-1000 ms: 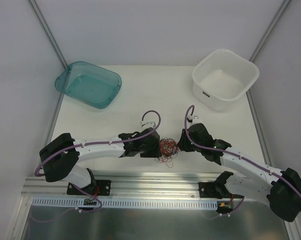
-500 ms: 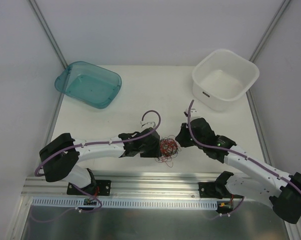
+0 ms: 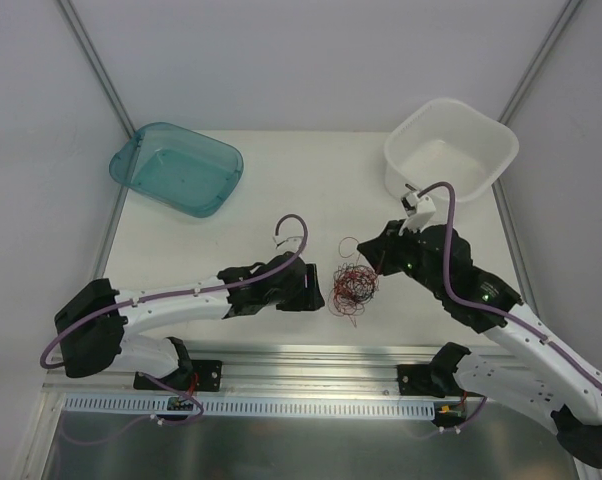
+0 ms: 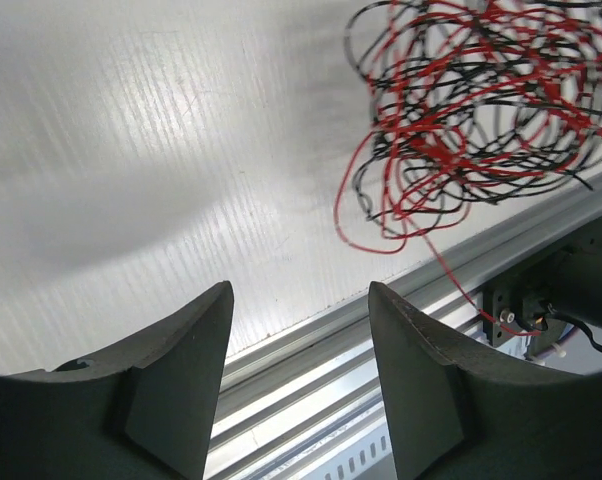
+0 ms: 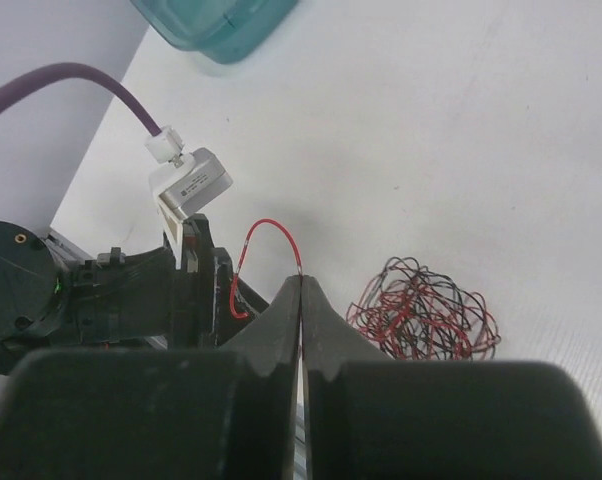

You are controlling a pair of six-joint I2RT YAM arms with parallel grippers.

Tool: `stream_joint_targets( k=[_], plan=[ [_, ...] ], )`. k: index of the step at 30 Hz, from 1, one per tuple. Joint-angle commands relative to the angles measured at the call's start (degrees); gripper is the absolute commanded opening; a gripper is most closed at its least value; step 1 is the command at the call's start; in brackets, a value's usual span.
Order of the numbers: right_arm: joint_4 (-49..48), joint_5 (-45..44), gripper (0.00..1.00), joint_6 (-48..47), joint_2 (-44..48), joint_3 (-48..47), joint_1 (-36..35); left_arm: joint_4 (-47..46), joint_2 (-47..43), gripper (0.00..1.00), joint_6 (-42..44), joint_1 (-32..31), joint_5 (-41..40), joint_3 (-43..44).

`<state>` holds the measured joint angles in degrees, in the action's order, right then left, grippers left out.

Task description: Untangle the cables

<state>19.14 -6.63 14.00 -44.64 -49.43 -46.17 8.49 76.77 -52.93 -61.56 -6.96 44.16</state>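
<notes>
The cables [image 3: 353, 285] are a fist-sized ball of thin red and black strands on the white table between my two grippers. My left gripper [image 3: 319, 292] is just left of the ball, open and empty. In the left wrist view the ball [image 4: 481, 100] lies up and to the right of the open gripper [image 4: 299, 300]. My right gripper [image 3: 375, 262] is above and right of the ball. In the right wrist view it [image 5: 301, 282] is shut on a single red strand [image 5: 266, 232] that arches out to the left, with the ball [image 5: 426, 320] to its right.
A teal tray [image 3: 176, 168] sits at the back left; it also shows in the right wrist view [image 5: 216, 25]. A white bin [image 3: 449, 158] stands at the back right. An aluminium rail [image 3: 311, 365] runs along the table's near edge, close below the ball.
My right gripper has pulled up from the ball, with a red strand in it. The ball shifted slightly right and looser. The left gripper rose slightly.
</notes>
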Motion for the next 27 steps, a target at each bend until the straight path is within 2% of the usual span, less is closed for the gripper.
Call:
stream_joint_targets(
  k=[1, 4, 8, 11, 16, 23, 24, 26, 27],
  plan=[
    [-0.2, -0.1, 0.01, -1.3, 0.4, -6.1, -0.3, -0.8, -3.8, 0.57, 1.6, -0.6, -3.2, -1.5],
    [0.3, 0.9, 0.01, -1.6, -1.1, -8.5, -0.3, -2.8, -5.0, 0.57, 2.6, -0.6, -3.1, -2.1],
    [0.9, 0.7, 0.01, -0.1, -2.6, -7.0, -0.3, -5.4, -5.8, 0.58, 3.3, -0.6, -2.3, -3.1],
    [0.6, -0.8, 0.01, 3.0, -3.3, -1.3, -0.4, -5.7, -7.1, 0.58, 2.8, -0.6, -2.8, -4.6],
    [1.3, -0.7, 0.08, 6.6, -6.1, 6.4, -0.9, -5.5, -9.9, 0.58, 2.3, -0.6, -4.1, -6.9],
    [8.6, -3.2, 0.36, 9.5, -4.0, 11.3, -1.0, -4.8, -10.2, 0.58, -2.5, -0.6, -2.8, -8.6],
    [9.2, -3.5, 0.44, 9.6, -2.5, 11.5, -1.1, -4.7, -9.4, 0.57, -3.2, -0.6, -2.2, -8.5],
    [10.2, -4.0, 0.53, 9.8, -0.9, 11.7, -1.0, -4.8, -8.0, 0.56, -5.9, -0.8, -0.5, -7.5],
    [10.3, -4.1, 0.62, 9.7, 0.7, 11.9, -1.1, -4.7, -6.4, 0.56, -6.7, -0.8, -0.1, -7.0]
  ],
)
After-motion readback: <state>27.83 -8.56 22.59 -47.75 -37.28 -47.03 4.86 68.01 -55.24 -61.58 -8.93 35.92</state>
